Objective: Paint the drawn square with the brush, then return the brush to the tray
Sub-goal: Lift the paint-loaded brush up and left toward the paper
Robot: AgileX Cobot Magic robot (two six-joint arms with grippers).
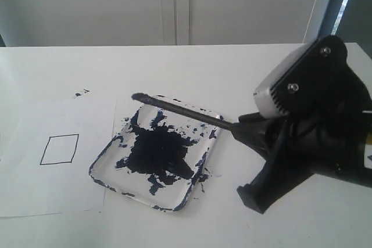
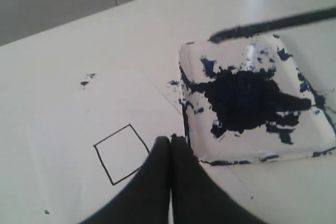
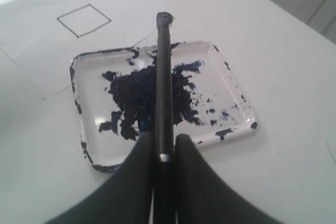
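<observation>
While the right gripper (image 3: pixel 164 141) has its jaws clenched on the brush (image 3: pixel 163 77), the black shaft runs straight out from them over the tray (image 3: pixel 241 103) and its dark blot, the loaded tip ending just past the tray's far rim (whether it touches the surface I cannot tell). The left gripper (image 2: pixel 169 141) has its jaws pressed together on nothing, with the drawn square (image 2: pixel 122 153), blank on white paper (image 2: pixel 63 129), just to one side of their tips and the tray just to the other. Everything sits on a plain white table (image 1: pixel 244 68) before a pale panelled wall (image 1: pixel 87 4).
</observation>
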